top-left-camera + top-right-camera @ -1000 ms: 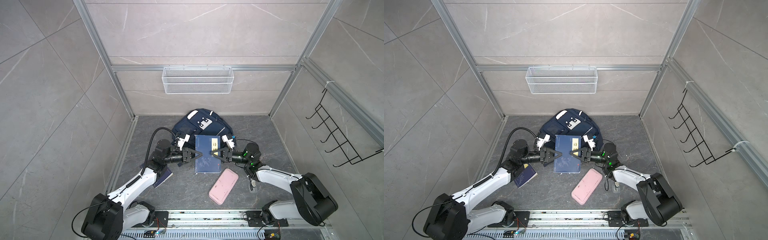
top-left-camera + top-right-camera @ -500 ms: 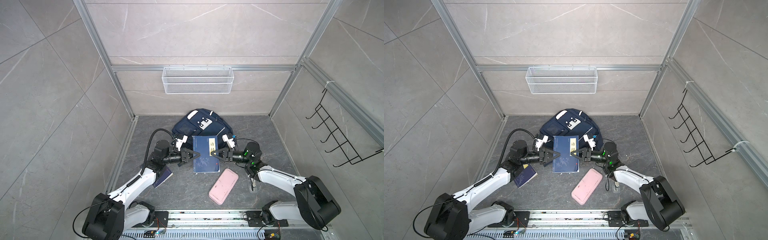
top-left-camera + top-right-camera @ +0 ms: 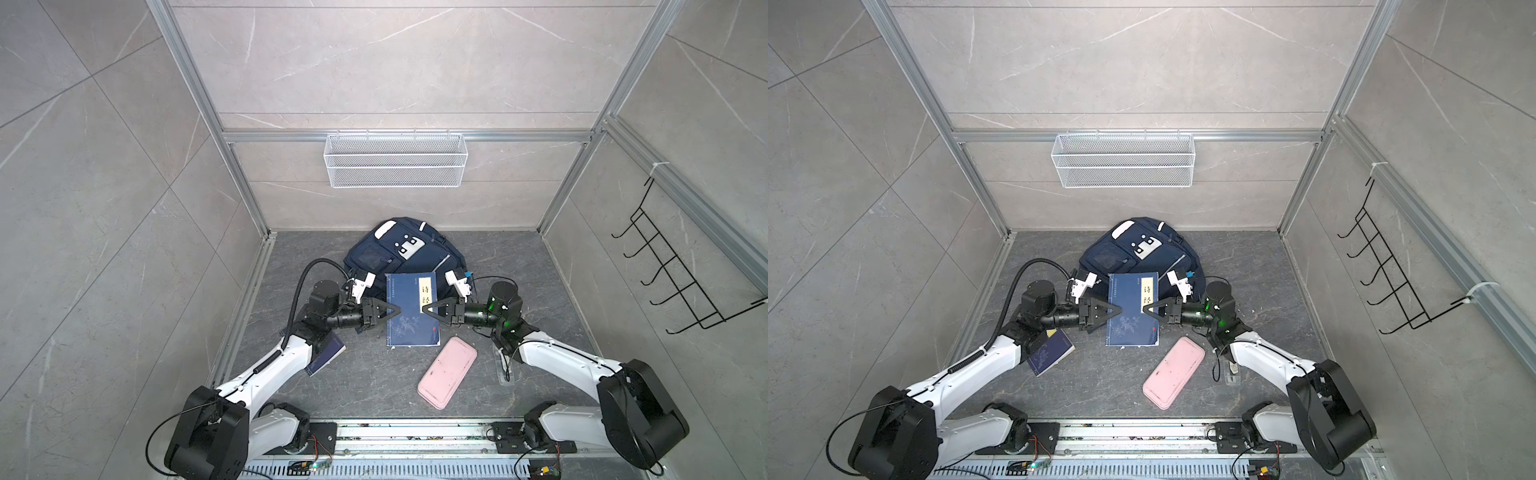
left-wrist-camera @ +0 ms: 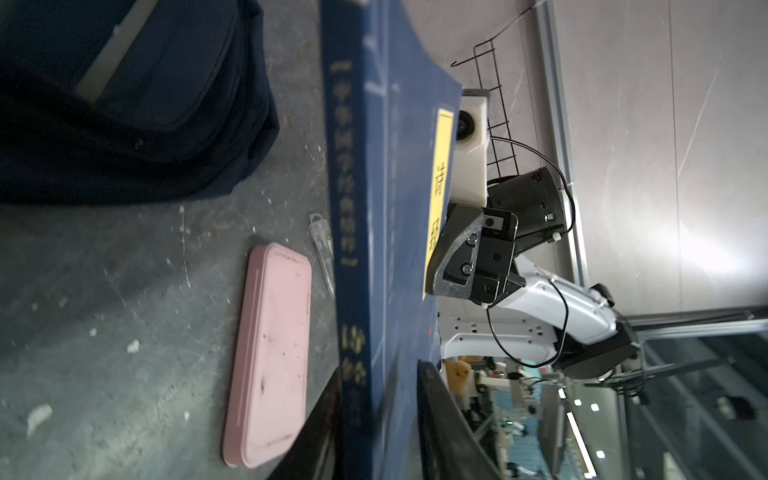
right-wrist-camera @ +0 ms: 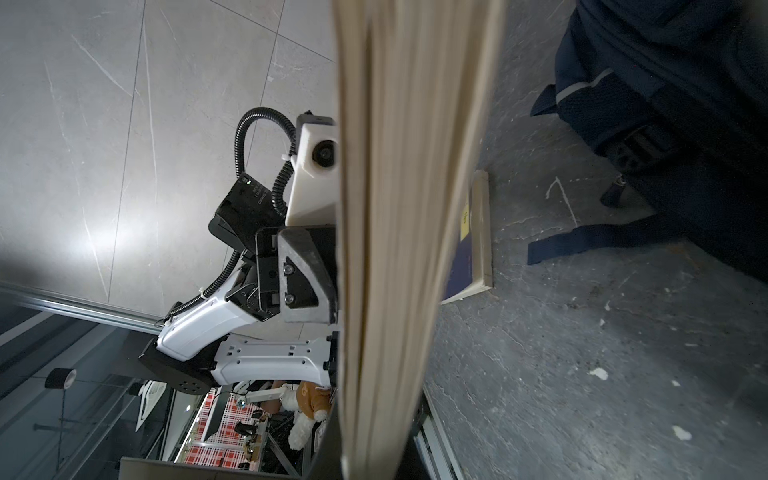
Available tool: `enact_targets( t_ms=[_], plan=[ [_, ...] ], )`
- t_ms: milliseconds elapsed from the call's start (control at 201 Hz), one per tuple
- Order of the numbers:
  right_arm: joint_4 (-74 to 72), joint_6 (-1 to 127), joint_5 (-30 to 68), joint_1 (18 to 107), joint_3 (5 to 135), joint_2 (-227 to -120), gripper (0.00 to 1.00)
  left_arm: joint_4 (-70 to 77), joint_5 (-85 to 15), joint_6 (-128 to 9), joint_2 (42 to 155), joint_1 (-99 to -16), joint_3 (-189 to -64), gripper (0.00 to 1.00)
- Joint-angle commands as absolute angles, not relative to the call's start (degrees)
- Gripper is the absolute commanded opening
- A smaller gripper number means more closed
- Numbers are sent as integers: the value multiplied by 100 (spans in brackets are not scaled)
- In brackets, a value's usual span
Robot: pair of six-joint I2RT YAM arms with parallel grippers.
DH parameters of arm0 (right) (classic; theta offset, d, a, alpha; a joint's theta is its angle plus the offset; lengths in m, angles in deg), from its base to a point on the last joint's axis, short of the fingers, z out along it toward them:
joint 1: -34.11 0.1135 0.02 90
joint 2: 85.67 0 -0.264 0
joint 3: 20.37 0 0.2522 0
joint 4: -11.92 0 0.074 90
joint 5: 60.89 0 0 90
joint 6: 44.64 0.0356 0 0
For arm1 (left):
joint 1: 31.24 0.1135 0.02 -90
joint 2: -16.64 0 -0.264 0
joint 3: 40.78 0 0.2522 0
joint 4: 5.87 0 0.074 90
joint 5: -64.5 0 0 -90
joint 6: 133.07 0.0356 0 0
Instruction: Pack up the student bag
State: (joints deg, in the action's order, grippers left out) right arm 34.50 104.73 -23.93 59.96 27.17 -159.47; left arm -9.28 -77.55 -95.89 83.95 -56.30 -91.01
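Note:
The student bag (image 3: 399,253) (image 3: 1133,249), a navy backpack with white patches, lies at the back of the floor; it also shows in the wrist views (image 4: 124,104) (image 5: 665,83). In front of it a navy book with a yellow label (image 3: 411,307) (image 3: 1131,309) hangs level between both grippers. My right gripper (image 3: 424,309) (image 3: 1145,309) (image 5: 374,436) is shut on its page edge. My left gripper (image 3: 397,311) (image 3: 1119,309) (image 4: 376,374) straddles the spine edge, its jaws parted, with one finger standing off the cover.
A pink oblong case (image 3: 448,372) (image 4: 270,353) lies on the floor near the front right. A second navy book (image 3: 1050,351) (image 5: 473,232) lies under my left arm. A small clear item (image 3: 504,368) lies beside my right arm. A wire basket (image 3: 395,160) and a hook rack (image 3: 681,274) hang on the walls.
My right gripper's jaws have closed on the book's page edge. My left gripper's jaws have loosened around the spine. The book and both arms have hardly moved.

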Motion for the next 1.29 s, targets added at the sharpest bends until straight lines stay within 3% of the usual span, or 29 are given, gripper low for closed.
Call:
enact_targets(
  t_ms=[0, 119, 577, 1035, 1289],
  plan=[
    [2594, 9927, -1990, 5985, 3017, -15556, 0, -594, -7679, -9281, 8456, -5583, -9446, 44],
    [1718, 9562, -1609, 5899, 3232, -15240, 0, 40, -7451, -8949, 8532, -5558, -9750, 52],
    [-703, 9268, -31, 4598, 3536, -14158, 0, 2656, -5555, -7542, 9427, -5612, -11447, 52],
    [-2618, 8692, 1123, 4167, 4230, -14016, 0, 4997, -2289, -6149, 11819, -7208, -14418, 51],
    [-3211, 8381, 1499, 4147, 4317, -13763, 0, 5758, -1140, -5529, 13418, -7889, -16087, 46]
  ],
)
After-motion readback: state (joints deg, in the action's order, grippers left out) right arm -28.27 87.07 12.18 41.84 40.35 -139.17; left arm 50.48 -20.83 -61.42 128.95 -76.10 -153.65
